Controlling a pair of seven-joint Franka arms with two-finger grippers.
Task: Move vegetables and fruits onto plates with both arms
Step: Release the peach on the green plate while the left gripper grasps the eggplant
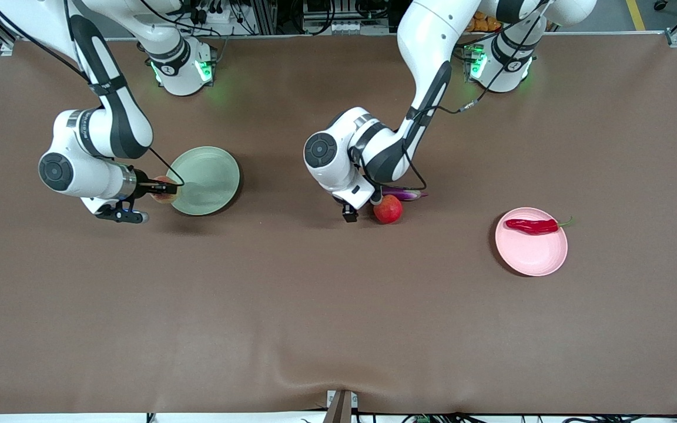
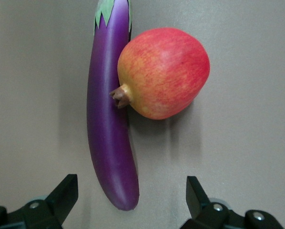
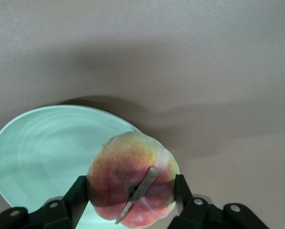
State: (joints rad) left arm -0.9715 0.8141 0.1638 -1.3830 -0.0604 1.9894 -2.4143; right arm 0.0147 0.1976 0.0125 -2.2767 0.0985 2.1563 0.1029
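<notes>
My right gripper is shut on the pinkish-yellow peach and holds it over the rim of the pale green plate. The right wrist view shows the peach between the fingers, with the plate under it. My left gripper is open and low over the table beside the deep-red fruit and purple eggplant. In the left wrist view the eggplant touches the red fruit, and its tip lies between my open fingers. The red chili lies on the pale pink plate.
The brown table carries nothing else nearer the front camera. The left arm's wrist hangs over the middle of the table. The right arm's wrist hangs beside the green plate, toward the right arm's end.
</notes>
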